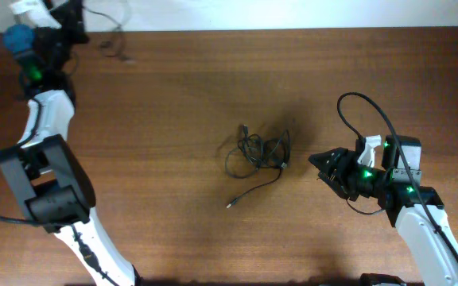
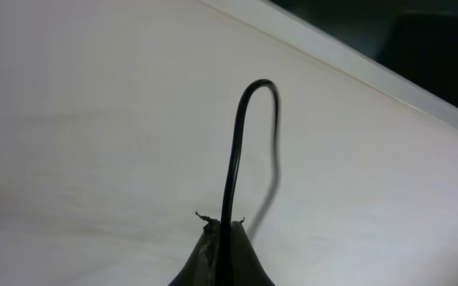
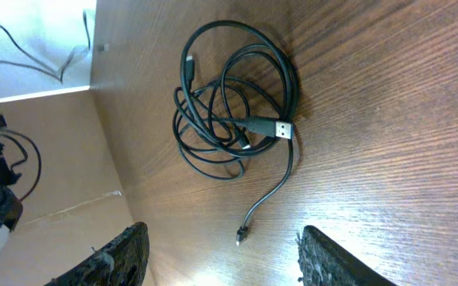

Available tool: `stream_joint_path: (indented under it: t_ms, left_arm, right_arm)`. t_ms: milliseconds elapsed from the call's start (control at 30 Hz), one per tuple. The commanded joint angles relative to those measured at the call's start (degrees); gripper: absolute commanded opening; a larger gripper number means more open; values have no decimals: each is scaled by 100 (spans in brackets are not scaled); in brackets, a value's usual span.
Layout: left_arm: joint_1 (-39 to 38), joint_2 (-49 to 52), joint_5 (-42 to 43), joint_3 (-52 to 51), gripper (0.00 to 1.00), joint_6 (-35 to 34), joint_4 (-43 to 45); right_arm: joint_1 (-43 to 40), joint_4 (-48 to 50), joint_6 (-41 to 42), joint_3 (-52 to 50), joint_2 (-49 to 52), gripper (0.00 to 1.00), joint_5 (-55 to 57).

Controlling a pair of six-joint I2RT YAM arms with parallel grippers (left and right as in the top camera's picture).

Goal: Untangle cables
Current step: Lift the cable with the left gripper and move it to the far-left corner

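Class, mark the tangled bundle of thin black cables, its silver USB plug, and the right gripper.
tangled bundle of thin black cables (image 3: 237,123), right wrist view, crossing strands at centre
silver USB plug (image 3: 281,129), right wrist view, metal shell
right gripper (image 3: 223,238), right wrist view, midway between fingertips

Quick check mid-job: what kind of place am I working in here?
Probably a robotics lab bench: a wooden table, a left arm and a right arm stationed at it, and a tangle of cables set out between them.
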Motion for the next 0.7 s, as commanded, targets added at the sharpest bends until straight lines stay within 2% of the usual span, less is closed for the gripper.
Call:
stream_joint_path:
  t_ms: [0, 167, 333, 400, 433, 467, 500, 667]
  left_arm:
    - [-74, -17, 129, 122, 0, -48, -214]
    - [133, 48, -804, 122, 0, 896, -1005]
    - [498, 426, -1569, 122, 3, 1556, -970]
    - [691, 658, -1864, 146, 6, 2100, -975]
    - [831, 780, -2031, 146, 14, 2258, -994]
    - [955, 863, -2173, 144, 46, 2271, -1008]
    - [1043, 887, -2227, 144, 99, 2273, -1023]
    - [1456, 925, -2264, 144, 99, 2269, -1161]
  right_arm:
    - [-9, -55, -127, 7, -2, 61, 101]
    - [-9, -175, -197, 7, -2, 61, 162]
    - [-9, -282, -256, 7, -2, 61, 181]
    - [-9, -380, -256, 7, -2, 61, 179]
    - [-9, -426, -256, 7, -2, 61, 179]
    - [-9, -481, -256, 7, -2, 61, 181]
    - [-9, -501, -256, 7, -2, 61, 179]
    - [-9, -525, -256, 7, -2, 60, 177]
